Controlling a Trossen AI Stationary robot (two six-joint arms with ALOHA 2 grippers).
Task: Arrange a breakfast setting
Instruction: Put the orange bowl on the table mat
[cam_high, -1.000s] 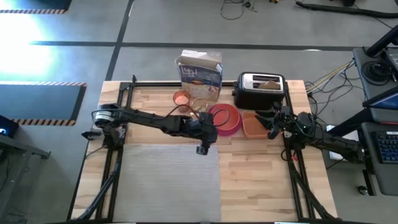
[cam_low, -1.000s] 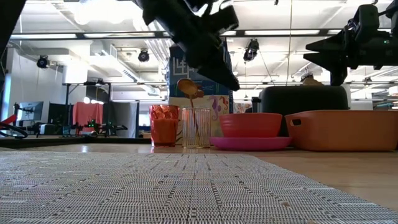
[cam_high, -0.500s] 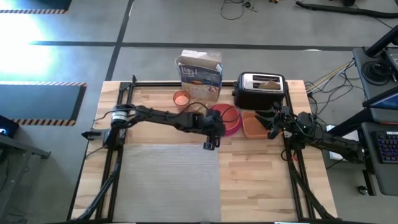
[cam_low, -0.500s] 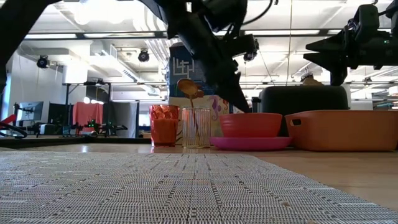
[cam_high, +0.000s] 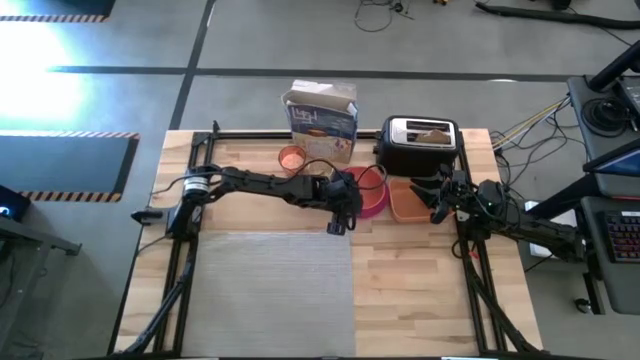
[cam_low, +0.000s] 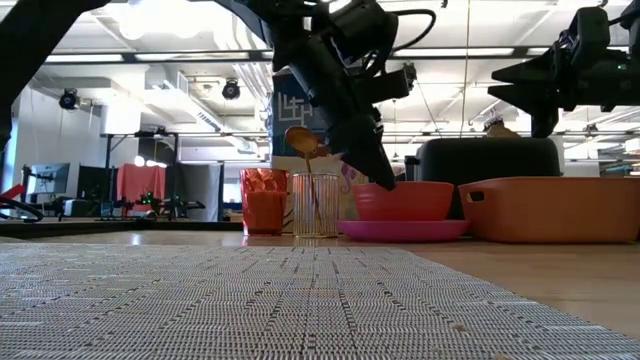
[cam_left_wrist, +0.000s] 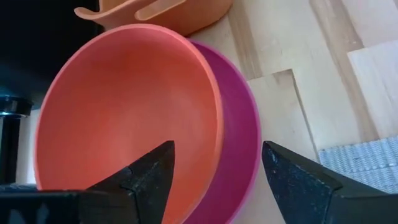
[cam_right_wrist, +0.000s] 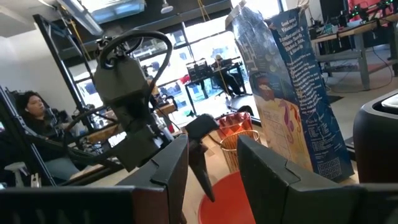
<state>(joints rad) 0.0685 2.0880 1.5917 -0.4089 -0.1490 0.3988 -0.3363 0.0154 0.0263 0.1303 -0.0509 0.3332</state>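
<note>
Left gripper (cam_high: 338, 222) hovers at the near rim of the orange bowl (cam_high: 366, 187), which sits in the pink plate (cam_high: 372, 208); the grey placemat (cam_high: 270, 290) lies bare just beside. Right gripper (cam_high: 437, 212) waits above the orange tray (cam_high: 408, 200).

Low view: the gold spoon (cam_low: 300, 140) stands in the clear glass (cam_low: 315, 205).

Left wrist view: fingers (cam_left_wrist: 298, 177) open, spread astride the bowl's rim, gripping nothing.

Right wrist view: its fingers (cam_right_wrist: 267, 168) stand slightly apart, empty; the cereal box (cam_right_wrist: 289, 87) print is plainly visible.
</note>
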